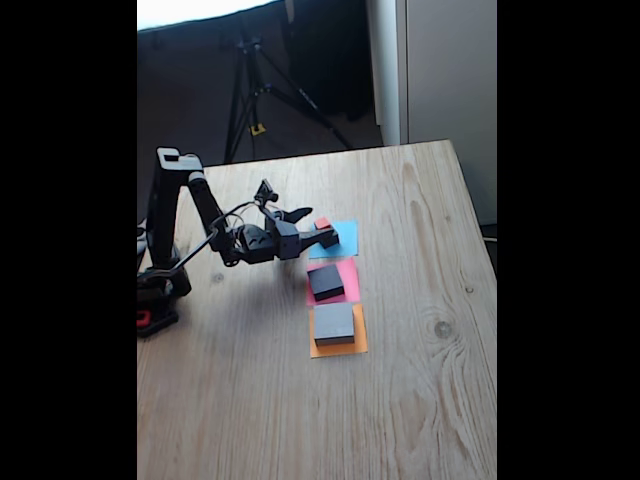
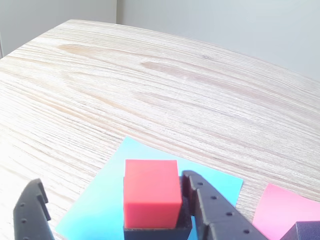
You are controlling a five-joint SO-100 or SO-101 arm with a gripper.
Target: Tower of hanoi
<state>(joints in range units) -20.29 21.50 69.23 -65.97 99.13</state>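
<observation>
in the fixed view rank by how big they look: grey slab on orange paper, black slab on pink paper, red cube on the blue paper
1. Grey slab, largest; it also lies nearest the camera, which may exaggerate it.
2. Black slab, somewhat smaller.
3. Red cube, clearly smallest, at the gripper.

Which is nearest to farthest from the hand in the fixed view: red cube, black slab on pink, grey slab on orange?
From the hand:
1. Red cube, at the fingertips, over the blue paper.
2. Black slab, on the pink paper, middle of the row.
3. Grey slab, on the orange paper, far end.
</observation>
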